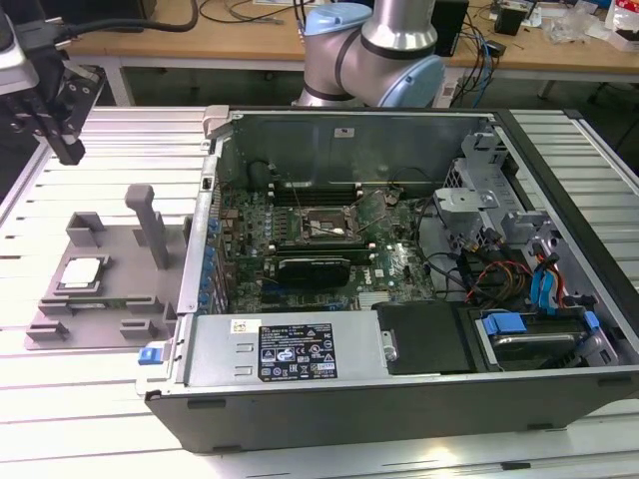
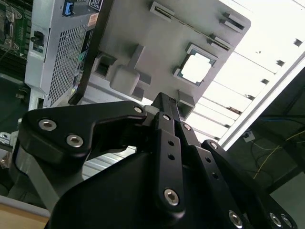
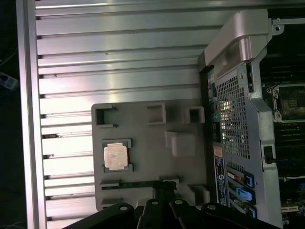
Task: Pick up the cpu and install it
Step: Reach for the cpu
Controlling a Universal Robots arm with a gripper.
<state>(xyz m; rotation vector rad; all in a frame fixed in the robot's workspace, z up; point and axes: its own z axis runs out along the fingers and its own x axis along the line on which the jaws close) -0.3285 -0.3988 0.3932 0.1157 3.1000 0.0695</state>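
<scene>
The cpu (image 1: 82, 272) is a small silver-topped square lying flat in a recess of the grey fixture tray (image 1: 115, 261), at the exterior view's left. It also appears in the second wrist view (image 2: 196, 68) and the first wrist view (image 3: 116, 156). My gripper (image 1: 68, 152) hangs high above the table, beyond the tray and well apart from the cpu. Its black fingers (image 2: 164, 102) look shut together with nothing between them, as also seen in the first wrist view (image 3: 164, 184). The black-framed motherboard socket (image 1: 324, 224) sits uncovered inside the computer case.
The open computer case (image 1: 399, 389) lies on the slatted metal table (image 1: 60, 419), right beside the tray. Upright grey posts (image 1: 150, 225) rise from the tray near the cpu. The arm's base (image 1: 384, 60) stands behind the case. Cables and drive bays crowd the case's right side.
</scene>
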